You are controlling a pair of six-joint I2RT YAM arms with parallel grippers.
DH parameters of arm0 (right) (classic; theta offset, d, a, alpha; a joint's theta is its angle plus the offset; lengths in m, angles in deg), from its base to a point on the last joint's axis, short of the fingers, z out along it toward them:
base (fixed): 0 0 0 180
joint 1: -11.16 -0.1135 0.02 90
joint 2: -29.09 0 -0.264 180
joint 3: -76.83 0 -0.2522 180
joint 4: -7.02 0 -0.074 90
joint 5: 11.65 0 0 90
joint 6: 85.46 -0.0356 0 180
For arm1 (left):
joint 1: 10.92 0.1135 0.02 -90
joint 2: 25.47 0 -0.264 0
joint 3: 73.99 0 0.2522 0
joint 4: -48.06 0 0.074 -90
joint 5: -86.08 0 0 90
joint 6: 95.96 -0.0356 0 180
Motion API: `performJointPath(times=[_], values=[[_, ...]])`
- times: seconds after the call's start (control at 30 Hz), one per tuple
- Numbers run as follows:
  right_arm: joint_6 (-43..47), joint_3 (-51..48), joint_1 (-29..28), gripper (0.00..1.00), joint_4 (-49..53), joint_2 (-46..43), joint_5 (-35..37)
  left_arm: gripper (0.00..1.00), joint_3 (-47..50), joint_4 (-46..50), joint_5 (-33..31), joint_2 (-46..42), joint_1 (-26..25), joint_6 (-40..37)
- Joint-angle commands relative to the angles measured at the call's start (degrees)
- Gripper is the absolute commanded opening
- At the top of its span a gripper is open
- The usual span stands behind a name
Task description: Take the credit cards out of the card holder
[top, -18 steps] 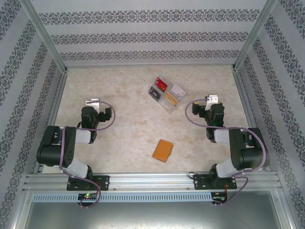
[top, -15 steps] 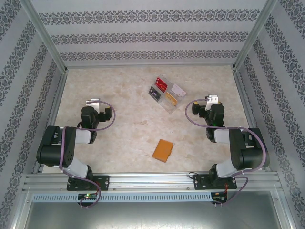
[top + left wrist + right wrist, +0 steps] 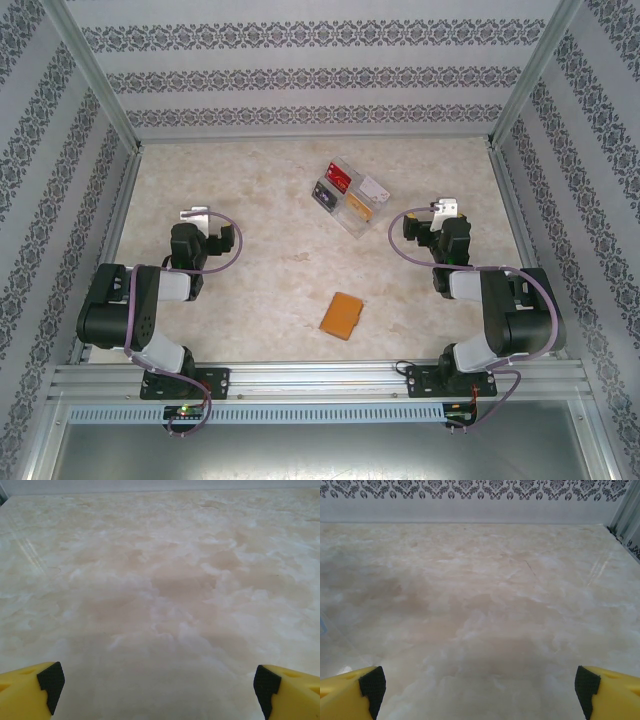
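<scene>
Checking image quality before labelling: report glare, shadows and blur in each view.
Top external: even, diffuse light with soft shadows, and the card holder is clearly outlined. Left wrist: faint glare streaks on the table at left. Right wrist: a glare streak on the table at right, and the wall pattern is crisp.

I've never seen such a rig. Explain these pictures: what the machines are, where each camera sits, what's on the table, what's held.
These are two robot arms bolted at the near edge of the table, each ending in a two-finger gripper. The wide picture looks down from above and behind: the left gripper and the right gripper sit apart, both open and empty. The other two pictures come from cameras on the wrists; the yellow fingers at the bottom corners are each gripper's own. On the table lie an orange card holder, folded shut, between the arms, and a clear tray of small coloured items farther back.
</scene>
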Motion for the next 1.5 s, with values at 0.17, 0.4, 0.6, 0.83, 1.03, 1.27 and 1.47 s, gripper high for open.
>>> performJointPath(times=[0.17,0.4,0.6,0.83,1.03,1.27,1.47], values=[[-0.19,-0.24,0.76,0.98,-1.65,0.42,-0.86,0.99,-1.16,0.14,0.76,0.42,0.52,-0.71],[-0.14,-0.51,0.77,0.98,-2.09,0.15,-0.74,0.99,-0.79,-0.05,-0.62,-0.35,0.48,-0.27],[-1.79,1.12,0.77,0.98,7.06,-7.44,3.49,0.99,-3.30,13.31,-8.20,-9.98,0.47,2.59],[-9.58,2.84,0.56,0.98,22.89,-21.57,8.00,0.99,-14.24,40.64,-9.55,-20.85,0.49,9.79],[-22.17,6.64,0.25,0.98,41.45,-33.32,6.18,0.99,-21.76,55.91,-6.02,-26.24,0.45,17.28],[-26.27,18.96,0.14,0.98,66.24,-35.66,0.26,0.99,-23.00,58.73,-1.24,-29.41,0.44,19.77],[-27.55,23.87,-3.72,0.98,74.84,-31.03,-3.57,0.99,-25.02,62.04,-0.25,-27.70,0.47,20.23]])
